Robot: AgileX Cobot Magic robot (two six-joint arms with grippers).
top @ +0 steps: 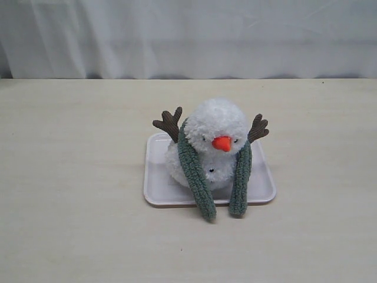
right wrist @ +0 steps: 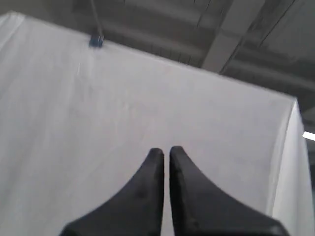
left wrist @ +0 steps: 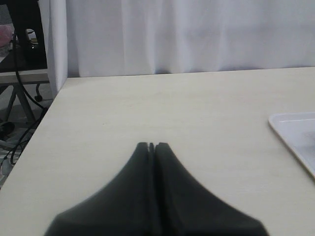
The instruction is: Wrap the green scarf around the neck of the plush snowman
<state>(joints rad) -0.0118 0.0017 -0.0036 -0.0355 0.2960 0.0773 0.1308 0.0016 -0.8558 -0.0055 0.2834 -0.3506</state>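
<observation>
Now, left pincer (left wrist: pixel 151 146) closed and empty, right pincer (right wrist: pixel 164 150) nearly closed, empty

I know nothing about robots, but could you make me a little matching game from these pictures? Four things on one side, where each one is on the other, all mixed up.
Things:
1. green scarf
2. plush snowman
3. left gripper
4. right gripper

Places:
A. sitting in the middle of the pale tray
B. aimed up at the white curtain
C. draped behind the head, both ends hanging down in front
D. low over the table, jaws together

Pairs: 1-C, 2-A, 3-D, 4-B.
</observation>
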